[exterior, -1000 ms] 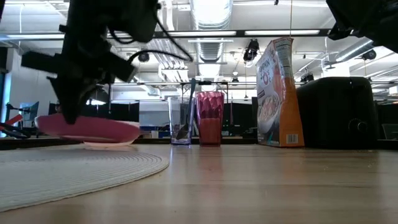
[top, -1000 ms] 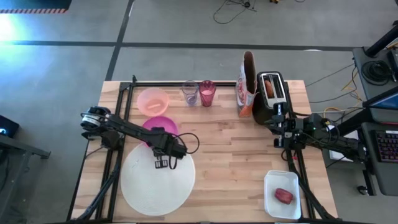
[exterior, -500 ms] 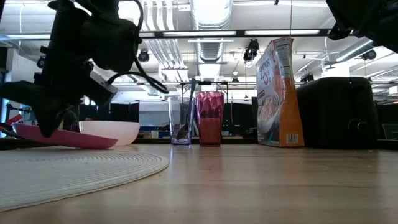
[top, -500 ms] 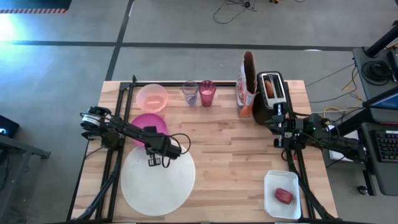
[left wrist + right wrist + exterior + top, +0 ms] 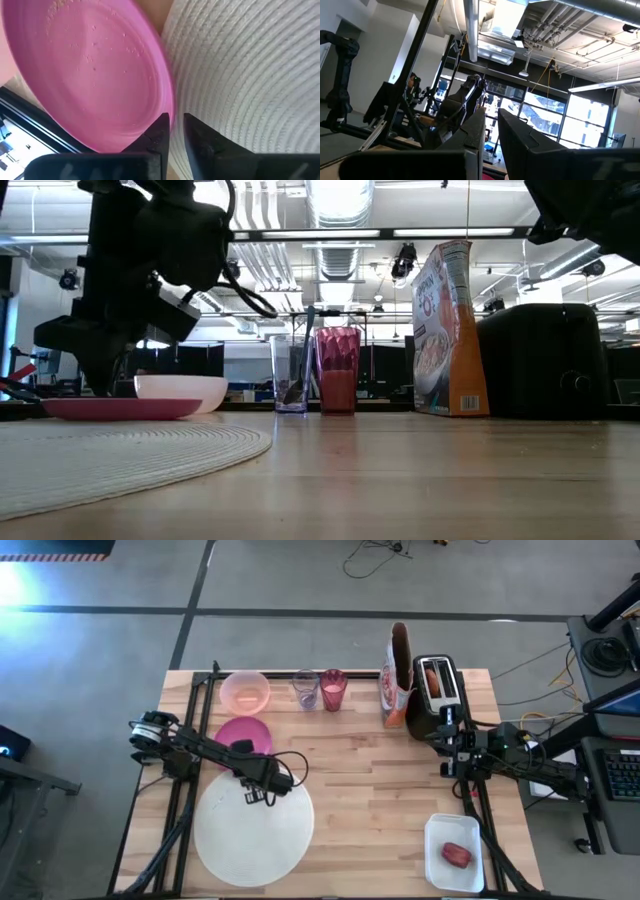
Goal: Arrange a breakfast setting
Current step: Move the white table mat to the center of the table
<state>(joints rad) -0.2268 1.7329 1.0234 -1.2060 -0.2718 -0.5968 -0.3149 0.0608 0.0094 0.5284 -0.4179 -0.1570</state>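
While the large white round woven placemat fills the lower left of the high view as the base of the setting, the left gripper hangs over its upper edge. In the left wrist view its two dark fingers stand a narrow gap apart, just beside the rim of the smaller magenta plastic plate but not pinching it. That plate lies flat on the light wooden table, touching the white placemat's upper rim, so it looks set down there as a side plate, with the grip just let go.

Lower right, a small red food item waits in a white rectangular dish, apparently not yet brought over.

At centre right the right gripper waits near the black toaster, its jaws a slim gap apart on nothing.

Along the top edge stand the pale pink bowl, a clear tumbler, the pink translucent cup and an upright cereal box, lined up as stock, all but the bowl well apart from the plate and placemat.
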